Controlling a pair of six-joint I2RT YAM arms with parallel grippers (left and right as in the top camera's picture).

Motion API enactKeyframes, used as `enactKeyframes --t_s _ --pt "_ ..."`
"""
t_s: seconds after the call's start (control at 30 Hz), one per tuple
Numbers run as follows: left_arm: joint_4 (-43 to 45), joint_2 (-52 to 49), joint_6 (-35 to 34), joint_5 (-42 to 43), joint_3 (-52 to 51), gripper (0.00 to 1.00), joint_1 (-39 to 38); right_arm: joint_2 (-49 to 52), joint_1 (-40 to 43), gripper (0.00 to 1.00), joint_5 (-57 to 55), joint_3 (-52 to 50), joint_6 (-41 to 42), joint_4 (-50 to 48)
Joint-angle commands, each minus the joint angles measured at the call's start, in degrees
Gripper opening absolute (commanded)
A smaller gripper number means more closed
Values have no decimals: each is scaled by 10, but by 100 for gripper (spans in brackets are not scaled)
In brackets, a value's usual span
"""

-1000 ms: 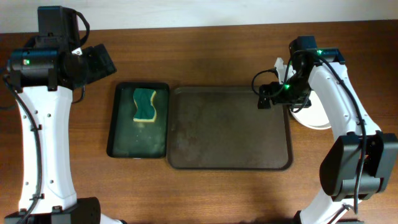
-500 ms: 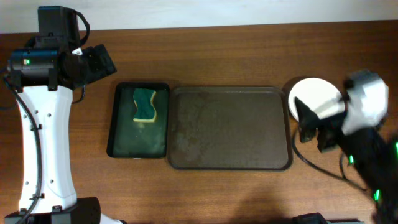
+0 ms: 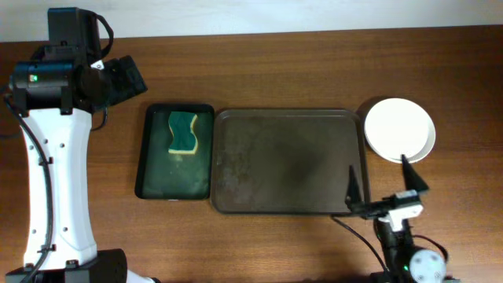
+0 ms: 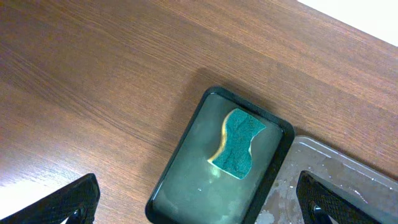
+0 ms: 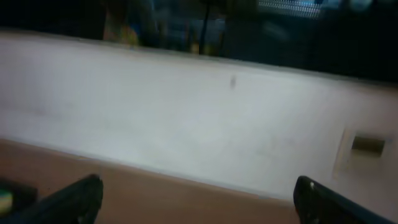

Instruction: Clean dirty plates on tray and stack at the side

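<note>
The brown tray (image 3: 236,196) lies in the middle of the table with no plates on it; its corner shows in the left wrist view (image 4: 348,186). White plates (image 3: 399,130) sit stacked on the table just right of the tray. My right gripper (image 3: 381,185) is open and empty at the front edge of the table, near the tray's front right corner. Its wrist view shows only the far table edge and a white wall between the fingers (image 5: 196,199). My left gripper (image 4: 199,205) is open and empty, high above the table, left of the green tray; in the overhead view only its arm (image 3: 118,79) shows.
A narrow dark green tray (image 3: 157,185) lies left of the brown tray and holds a green and yellow sponge (image 3: 182,132). The sponge also shows in the left wrist view (image 4: 237,144).
My right arm has pulled back from the plates, swung down the right side and now sits folded at the front edge, its gripper open. The left arm has not moved.
</note>
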State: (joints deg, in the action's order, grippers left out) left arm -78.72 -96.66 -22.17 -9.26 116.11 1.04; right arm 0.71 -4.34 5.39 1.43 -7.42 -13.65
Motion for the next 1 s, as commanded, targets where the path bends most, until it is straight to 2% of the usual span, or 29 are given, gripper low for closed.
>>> enactKeyframes --t_s 0.0,0.13,0.97 --pt "0 -1 -1 0 -2 99 -1 -5 3 98 -23 -11 8 53" --pt "0 -1 -1 0 -2 100 -1 -5 3 98 -53 -11 7 183" --pt "0 -1 -1 0 -2 99 -1 -5 3 98 -59 -11 2 184"
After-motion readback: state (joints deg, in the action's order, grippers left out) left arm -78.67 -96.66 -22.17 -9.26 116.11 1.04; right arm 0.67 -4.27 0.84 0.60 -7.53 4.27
